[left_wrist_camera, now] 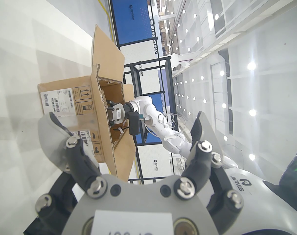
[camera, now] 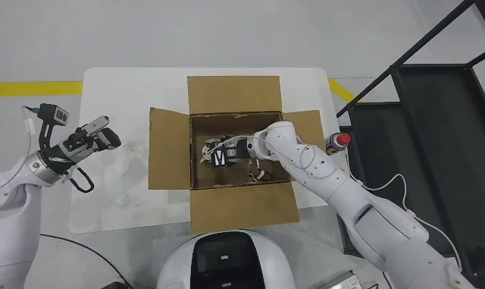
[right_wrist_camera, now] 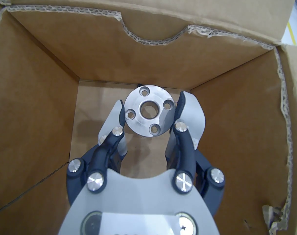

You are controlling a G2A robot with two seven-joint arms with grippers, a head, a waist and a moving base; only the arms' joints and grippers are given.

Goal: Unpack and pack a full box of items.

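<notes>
Closest beneath the top camera, the right pincer (camera: pixel 204 155) is sunk in the open cardboard box (camera: pixel 235 94), which is set in the middle of the desk (camera: pixel 129 84) with its four flaps folded outward. The left pincer (camera: pixel 106 132) is held over the desk's left part, well apart from the box.

From the left wrist, the left pincer (left_wrist_camera: pixel 125 121) is seen with its fingers spread wide and nothing between them.

From the right wrist, the right pincer (right_wrist_camera: pixel 150 106) is seen clamped on a round metal flange (right_wrist_camera: pixel 160 118) — both pads are pressed against its rim, low inside the box. A slip is judged the main risk: the rim is smooth and curved, so little is gripped. The torn corrugated edges (right_wrist_camera: pixel 143 41) along the box mouth could be snagged if the lift is tilted. Walls stand close on every side — room is left only straight upward, then leftward over the desk.
</notes>
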